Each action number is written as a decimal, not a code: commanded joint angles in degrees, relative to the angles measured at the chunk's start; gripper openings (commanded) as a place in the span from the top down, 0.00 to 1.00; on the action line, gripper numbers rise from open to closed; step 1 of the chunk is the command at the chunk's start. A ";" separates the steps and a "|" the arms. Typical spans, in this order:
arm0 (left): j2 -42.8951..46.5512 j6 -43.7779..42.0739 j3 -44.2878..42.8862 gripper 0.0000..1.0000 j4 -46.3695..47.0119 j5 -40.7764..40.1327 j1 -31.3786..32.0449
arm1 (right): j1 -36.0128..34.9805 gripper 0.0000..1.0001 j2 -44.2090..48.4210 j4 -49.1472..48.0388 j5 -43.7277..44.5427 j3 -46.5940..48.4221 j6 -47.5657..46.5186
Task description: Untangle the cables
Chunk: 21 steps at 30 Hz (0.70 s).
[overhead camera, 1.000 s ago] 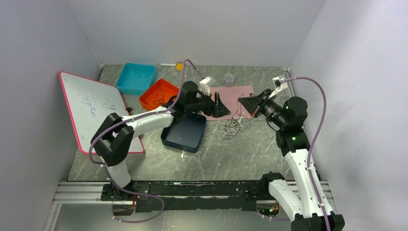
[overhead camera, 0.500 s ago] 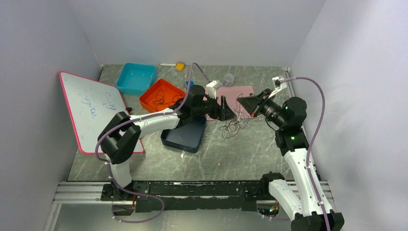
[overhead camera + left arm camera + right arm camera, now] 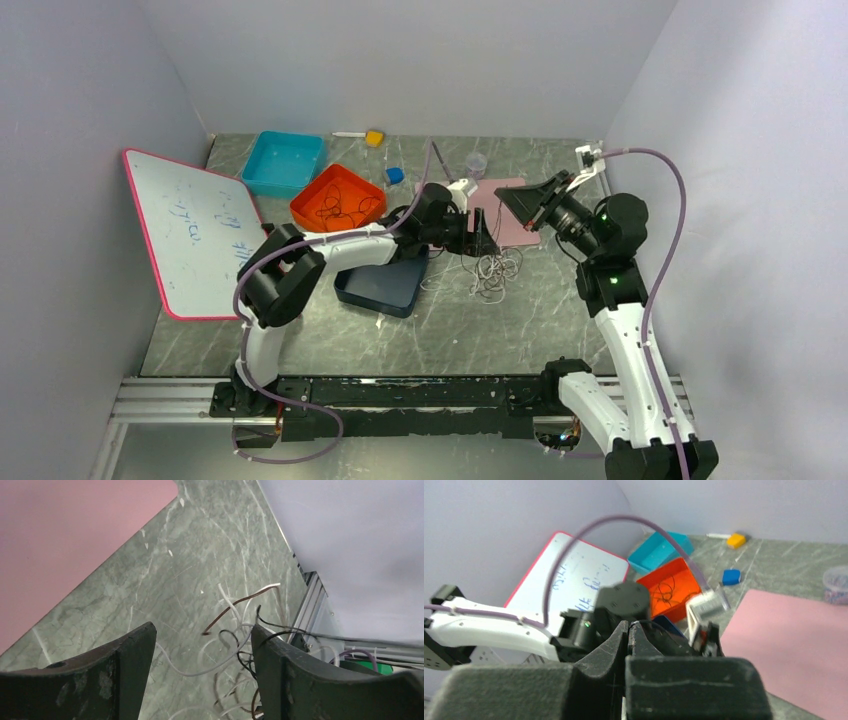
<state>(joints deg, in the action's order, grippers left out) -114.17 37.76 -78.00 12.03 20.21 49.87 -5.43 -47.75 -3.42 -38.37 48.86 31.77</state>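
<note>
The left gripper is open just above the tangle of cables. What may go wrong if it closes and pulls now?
1. Several white, brown and black cables cross between the fingers of the left gripper, so it may seize many strands at once and tighten the knot.
2. The right gripper is shut and raised away from the pile. Nothing pins the tangle, so a pull would probably drag it along whole.

Left end effector (image 3: 202, 635) low, jaws apart, right end effector (image 3: 629, 625) raised, pinched closed
</note>
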 commanded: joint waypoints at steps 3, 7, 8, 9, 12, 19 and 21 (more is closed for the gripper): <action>-2.74 -1.37 -1.52 0.30 -3.07 -1.94 2.27 | -0.02 1.00 -0.63 -3.85 -0.57 7.92 3.34; -3.65 -1.24 -0.58 0.31 -2.87 -2.48 3.05 | -0.03 1.00 -1.04 -3.50 -0.23 11.42 4.02; -3.80 -1.28 -0.24 0.31 -2.75 -2.49 3.23 | -0.02 1.00 -1.13 -3.21 -0.12 12.16 3.88; -3.92 -1.30 0.04 0.32 -2.64 -2.59 3.34 | -0.10 1.00 -1.25 -2.86 0.24 12.94 3.64; -4.53 -1.59 0.51 0.38 -2.99 -3.08 3.48 | -0.09 1.00 -1.41 -1.95 1.02 15.24 3.18; -5.47 -1.65 0.88 0.44 -4.02 -4.32 3.49 | -0.03 1.00 -2.24 0.60 2.86 21.87 1.06; -5.69 -1.55 1.04 0.43 -4.36 -4.71 3.48 | -0.06 1.00 -2.50 1.32 3.45 23.54 0.61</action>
<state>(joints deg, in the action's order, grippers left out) -119.22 36.86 -77.78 8.88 17.52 52.97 -5.43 -49.95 -2.33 -36.53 68.69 33.65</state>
